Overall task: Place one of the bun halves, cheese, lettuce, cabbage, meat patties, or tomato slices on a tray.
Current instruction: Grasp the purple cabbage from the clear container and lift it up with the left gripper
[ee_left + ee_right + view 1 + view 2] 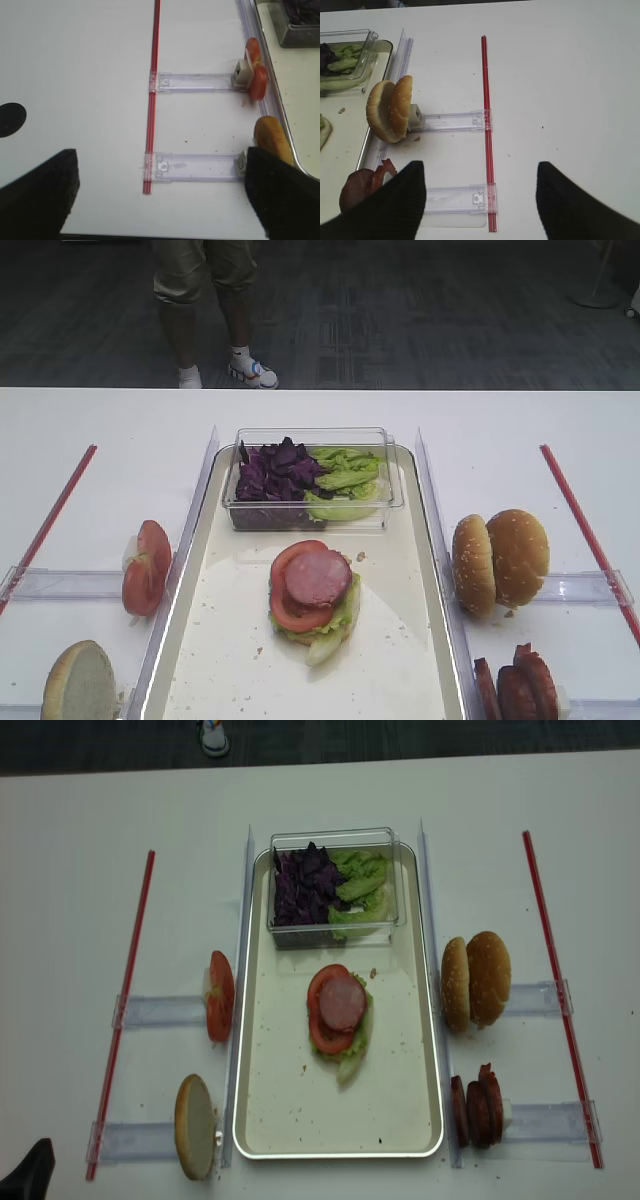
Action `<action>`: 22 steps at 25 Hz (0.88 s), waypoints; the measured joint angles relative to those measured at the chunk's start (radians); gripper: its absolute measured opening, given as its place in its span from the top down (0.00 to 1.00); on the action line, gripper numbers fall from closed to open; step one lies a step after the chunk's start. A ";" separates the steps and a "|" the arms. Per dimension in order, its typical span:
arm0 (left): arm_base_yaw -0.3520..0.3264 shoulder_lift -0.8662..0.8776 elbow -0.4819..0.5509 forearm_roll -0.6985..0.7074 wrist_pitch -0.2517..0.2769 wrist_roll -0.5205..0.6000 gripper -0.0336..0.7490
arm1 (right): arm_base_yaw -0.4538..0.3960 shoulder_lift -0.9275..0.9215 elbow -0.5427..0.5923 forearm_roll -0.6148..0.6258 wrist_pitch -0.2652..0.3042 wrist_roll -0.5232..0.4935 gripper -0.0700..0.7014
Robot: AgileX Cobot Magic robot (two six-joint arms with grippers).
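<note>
The tray (225,640) (285,1105) holds a stack of lettuce (335,625), a tomato slice (290,612) and a meat patty (318,578). Cabbage (280,472) and more lettuce (345,475) fill a clear tub. Left of the tray stand tomato slices (147,567) (256,75) and one bun half (78,680) (270,137). To its right are two bun halves (500,560) (390,108) and meat patties (515,685) (362,187). No cheese is in view. My left gripper (160,155) and right gripper (480,167) hang open and empty over the white table.
The clear tub (390,502) sits at the tray's far end. Clear plastic holders (450,121) (200,82) and red strips (487,130) (152,95) flank the tray. A person's legs (205,310) stand beyond the table's far edge.
</note>
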 joint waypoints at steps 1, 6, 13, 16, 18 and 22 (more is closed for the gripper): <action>0.000 0.000 0.000 0.000 0.000 0.000 0.17 | 0.000 0.000 0.000 0.000 0.000 0.000 0.26; 0.000 0.000 0.000 0.000 0.000 0.000 0.17 | 0.000 0.000 0.000 0.000 0.000 0.000 0.26; 0.000 0.000 0.000 0.000 0.000 0.000 0.17 | 0.000 0.000 0.000 0.000 0.000 0.000 0.26; 0.000 0.000 0.000 0.000 0.000 0.000 0.17 | 0.000 0.000 0.000 0.000 0.000 0.000 0.26; 0.000 0.000 0.000 0.000 0.000 0.000 0.17 | 0.000 0.000 0.000 0.000 0.000 0.000 0.26; 0.000 0.000 0.000 0.000 0.000 0.000 0.17 | 0.000 0.000 0.000 0.000 0.000 0.000 0.26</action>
